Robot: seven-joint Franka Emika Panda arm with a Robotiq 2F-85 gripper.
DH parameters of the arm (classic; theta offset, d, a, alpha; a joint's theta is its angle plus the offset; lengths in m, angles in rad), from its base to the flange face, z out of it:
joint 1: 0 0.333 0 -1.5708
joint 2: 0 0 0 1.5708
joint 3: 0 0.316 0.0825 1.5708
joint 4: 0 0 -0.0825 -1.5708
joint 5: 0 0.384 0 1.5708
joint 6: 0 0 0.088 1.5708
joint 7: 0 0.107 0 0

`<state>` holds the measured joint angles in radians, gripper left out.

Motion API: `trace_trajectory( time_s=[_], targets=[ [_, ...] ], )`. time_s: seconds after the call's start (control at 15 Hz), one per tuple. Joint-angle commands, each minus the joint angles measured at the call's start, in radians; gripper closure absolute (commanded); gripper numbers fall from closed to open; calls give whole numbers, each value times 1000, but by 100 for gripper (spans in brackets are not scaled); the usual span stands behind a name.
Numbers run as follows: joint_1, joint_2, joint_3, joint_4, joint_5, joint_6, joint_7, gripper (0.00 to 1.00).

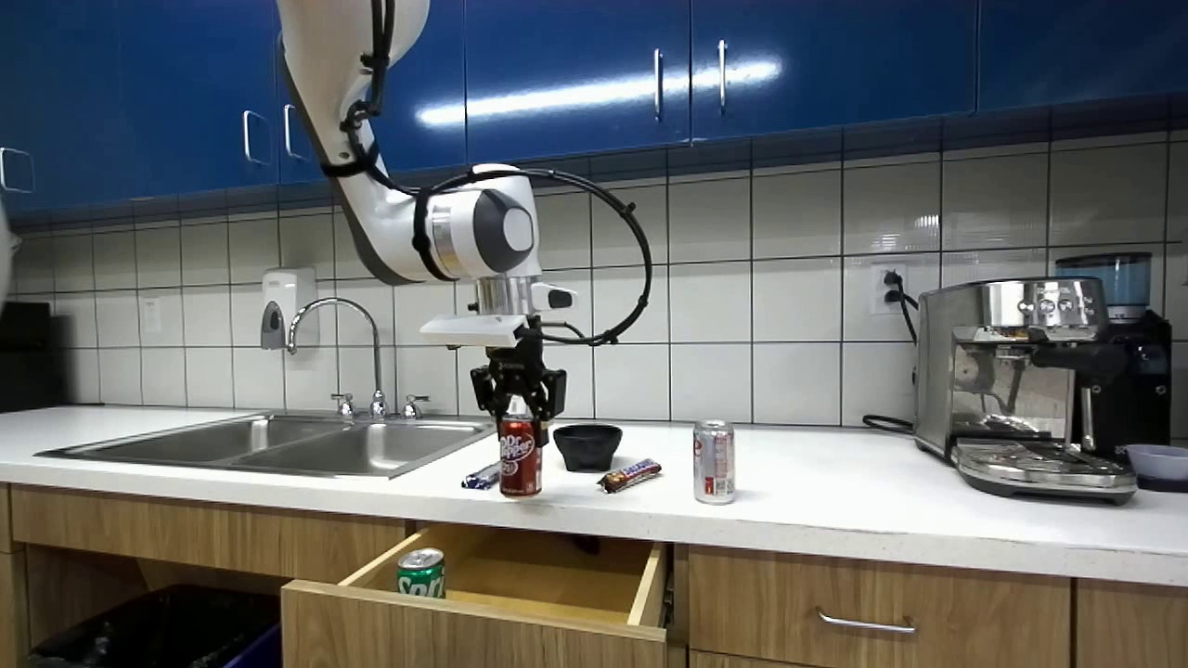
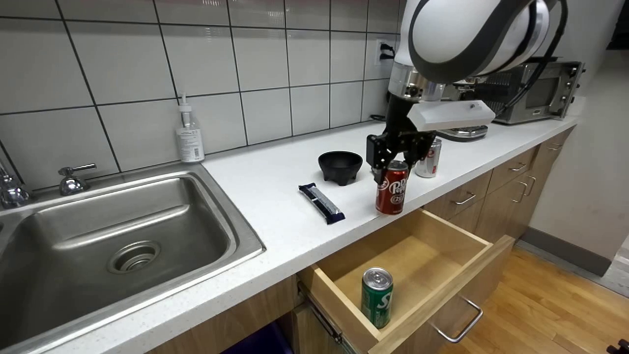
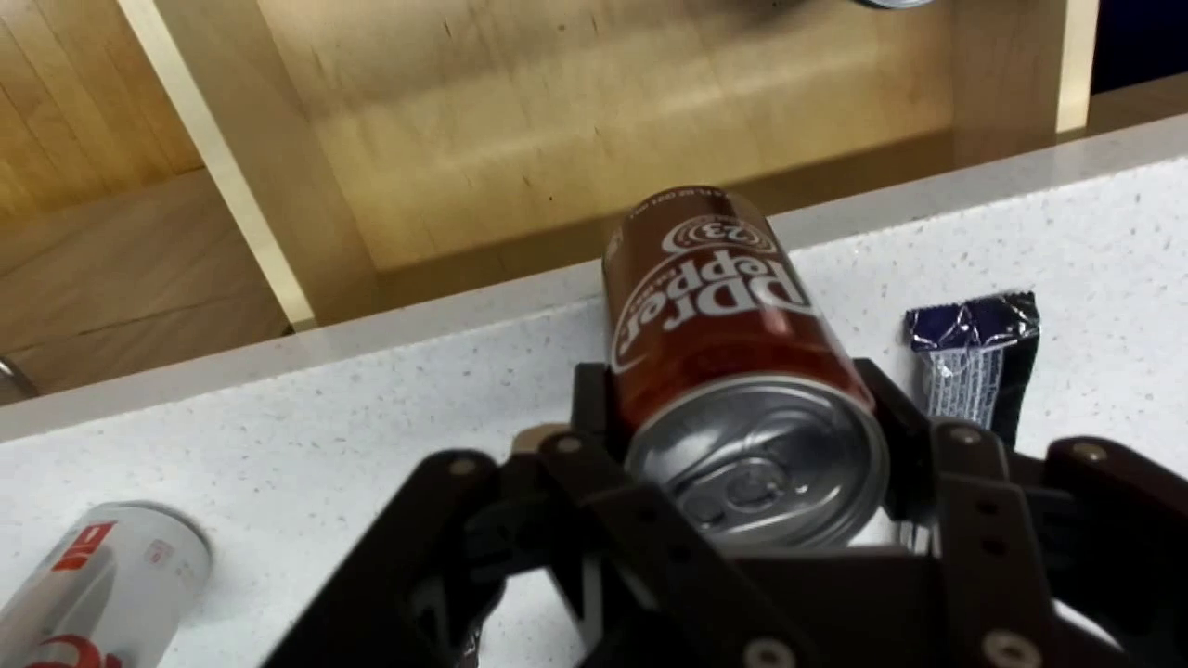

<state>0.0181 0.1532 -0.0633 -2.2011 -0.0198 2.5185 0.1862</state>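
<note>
In an exterior view, the black two-fingered gripper [image 1: 522, 429] points downward, clamped about the upper part of a dark red aluminium Dr Pepper can [image 1: 520, 468], its jaws parted only by the can's width. The can is upright at the front of the white countertop [image 1: 817, 473]; whether its base touches the surface I cannot tell. Near it are a black round footed bowl [image 1: 587, 453] and a brown shiny-wrapped candy bar [image 1: 630, 475]; a silver aluminium can [image 1: 714, 464] stands farther off. A sideways sweep at this height could knock them.

In an exterior view, a pale wooden drawer [image 2: 422, 260] is pulled out below the counter's edge, with a green aluminium Sprite can [image 2: 377, 300] upright in its front corner. A dark-blue wrapped bar [image 2: 322, 203] lies flat nearby. Should the hold loosen, the red can could topple over the edge into the drawer.

In the wrist view, the fingers [image 3: 590, 408] flank the can near its silver lid [image 3: 757, 468], leaving most of its body below unsupported. Smooth curved metal could pivot or slip in so short a hold, while too hard a squeeze could dent it. Dragged low, the base might catch on the countertop's lip.
</note>
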Motion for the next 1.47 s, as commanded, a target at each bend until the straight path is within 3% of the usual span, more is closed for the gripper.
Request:
trace_trajectory(
  time_s=[0.0, 1.4],
  targets=[
    [-5, -76, 11, -97, 5, 35, 14, 62],
    [14, -30, 11, -224, -47, 203, 88, 62]
  ],
)
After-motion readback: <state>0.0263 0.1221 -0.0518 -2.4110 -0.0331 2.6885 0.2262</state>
